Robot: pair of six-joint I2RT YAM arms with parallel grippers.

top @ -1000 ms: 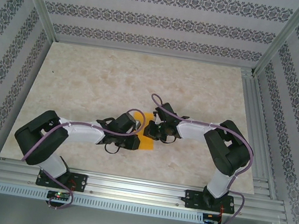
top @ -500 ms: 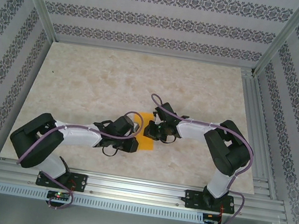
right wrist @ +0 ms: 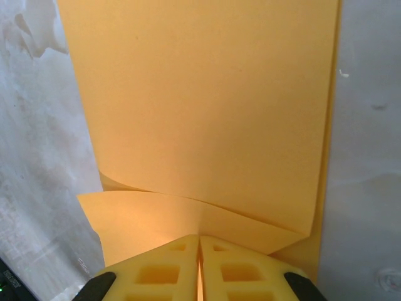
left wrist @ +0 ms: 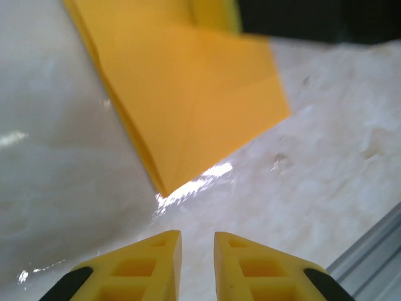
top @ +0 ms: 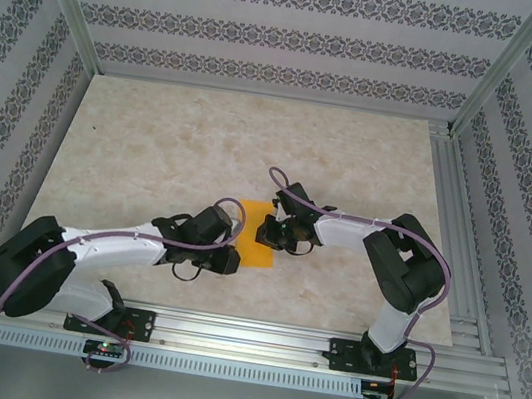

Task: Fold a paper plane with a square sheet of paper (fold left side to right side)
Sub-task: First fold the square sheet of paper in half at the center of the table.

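Observation:
The square sheet of paper [top: 257, 254] is orange-yellow and lies partly folded at the table's middle, between my two arms. In the left wrist view the sheet [left wrist: 194, 94] shows creases and a pointed near corner. My left gripper [left wrist: 198, 241] hovers just short of that corner, jaws slightly apart with nothing between them, so it is open. It sits at the sheet's near-left edge [top: 226, 260]. My right gripper [right wrist: 199, 241] is shut on a raised flap of the sheet [right wrist: 200, 113], at its right side [top: 273, 233].
The marble-patterned tabletop [top: 205, 139] stretches wide behind and to the left. An aluminium rail [top: 244, 338] runs along the near edge and shows at the lower right of the left wrist view [left wrist: 376, 244]. Patterned walls enclose the other three sides.
My left arm has drawn back toward the near left, off the paper, and its jaws have parted slightly. More of the sheet is uncovered. The right arm has not moved.

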